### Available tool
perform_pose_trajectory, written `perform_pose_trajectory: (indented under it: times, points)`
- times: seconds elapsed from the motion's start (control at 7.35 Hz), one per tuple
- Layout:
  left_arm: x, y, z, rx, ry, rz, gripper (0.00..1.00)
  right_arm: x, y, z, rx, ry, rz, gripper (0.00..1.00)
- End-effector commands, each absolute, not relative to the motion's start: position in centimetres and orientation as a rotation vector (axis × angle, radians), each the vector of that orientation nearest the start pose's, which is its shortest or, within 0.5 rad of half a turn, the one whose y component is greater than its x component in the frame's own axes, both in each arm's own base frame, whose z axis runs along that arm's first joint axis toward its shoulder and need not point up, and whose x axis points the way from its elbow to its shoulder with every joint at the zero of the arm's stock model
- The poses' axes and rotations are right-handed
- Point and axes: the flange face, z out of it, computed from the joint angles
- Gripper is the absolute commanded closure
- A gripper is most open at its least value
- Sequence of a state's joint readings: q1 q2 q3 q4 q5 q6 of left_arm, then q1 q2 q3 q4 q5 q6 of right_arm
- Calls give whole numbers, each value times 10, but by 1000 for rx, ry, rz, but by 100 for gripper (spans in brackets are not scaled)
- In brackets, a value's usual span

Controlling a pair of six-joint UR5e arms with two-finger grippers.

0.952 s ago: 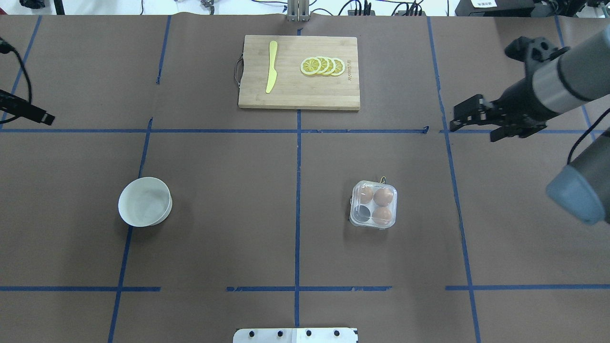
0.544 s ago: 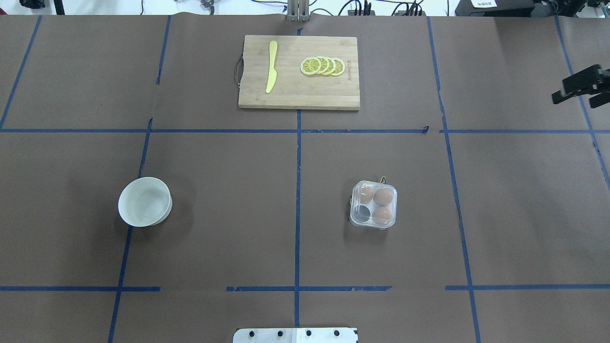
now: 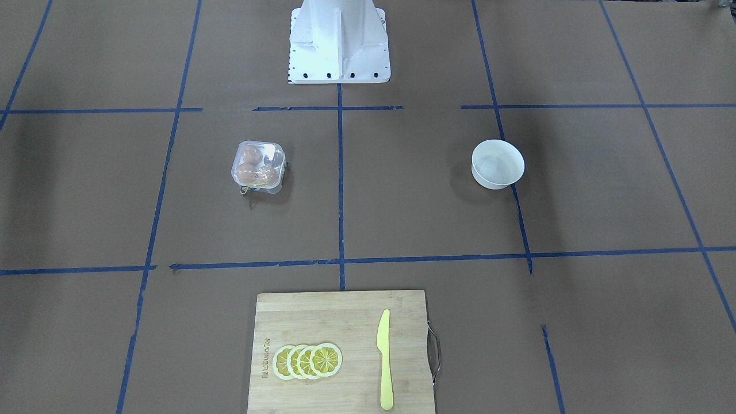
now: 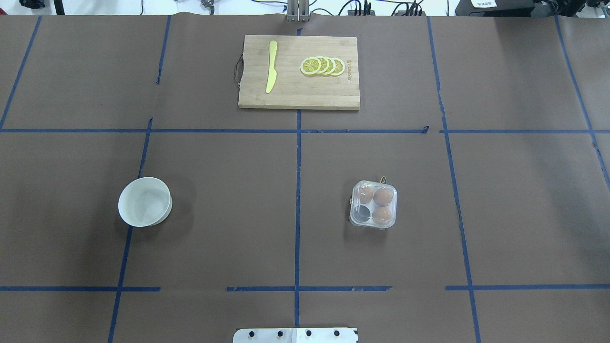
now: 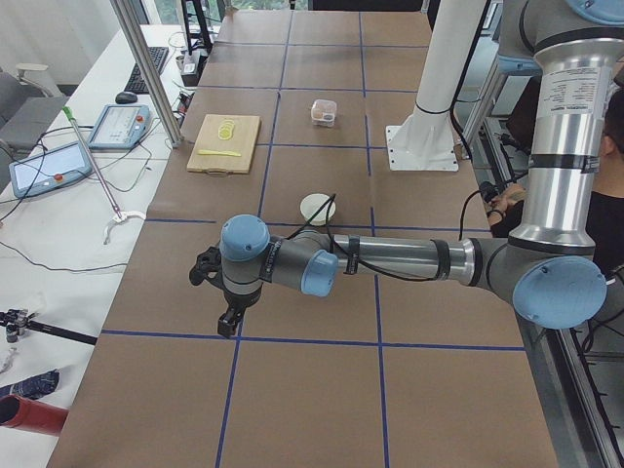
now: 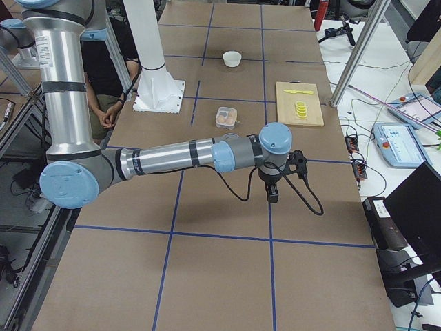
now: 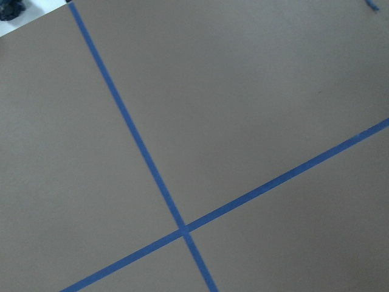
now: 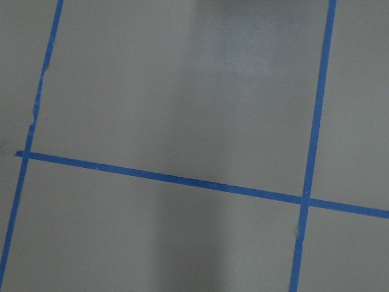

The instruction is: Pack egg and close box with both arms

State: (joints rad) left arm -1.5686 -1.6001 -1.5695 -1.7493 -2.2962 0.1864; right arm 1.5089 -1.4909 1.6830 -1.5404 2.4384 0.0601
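Carton of clear plastic with four cells stands on the brown paper-covered table, right of centre, lid apparently down, three small tan-brown eggs inside. Left black two-finger gripper and right black two-finger gripper hang above opposite table ends, well apart from it; finger spacing cannot be told.

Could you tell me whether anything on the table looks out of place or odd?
The box holds three eggs with one cell empty, and a thin yellowish loop lies at its side facing the cutting board. Nothing looks spilled or tipped.
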Motion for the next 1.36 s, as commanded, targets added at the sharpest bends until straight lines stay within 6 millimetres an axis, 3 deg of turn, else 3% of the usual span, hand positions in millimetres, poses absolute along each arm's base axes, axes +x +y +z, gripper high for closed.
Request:
perform_pose_trajectory:
  times: [0.0,0.27,0.41,0.54,0.68,0.82,0.95,1.09,1.22]
  points:
    - [-69,-500,644,99,720,181,0,28,-530,567,113,-854,-95,0]
    - [-69,-474,634,-38,734,113,0,28,-528,572,103,-855,-94,0]
    - [-68,-462,644,-52,737,111,0,26,-526,570,104,-858,-99,0]
    - [-70,-461,639,-27,737,120,0,23,-523,575,93,-861,-101,0]
    - [-83,-436,653,-37,747,84,0,1,-528,574,75,-861,-139,0]
    - [-79,-434,650,7,808,84,0,0,-524,579,65,-868,-137,0]
    - [-77,-435,644,30,828,92,0,0,-523,581,62,-862,-135,0]
    - [-77,-452,631,59,824,108,0,1,-523,583,61,-855,-134,0]
    - [-78,-479,605,110,817,125,0,1,-524,589,50,-852,-129,0]
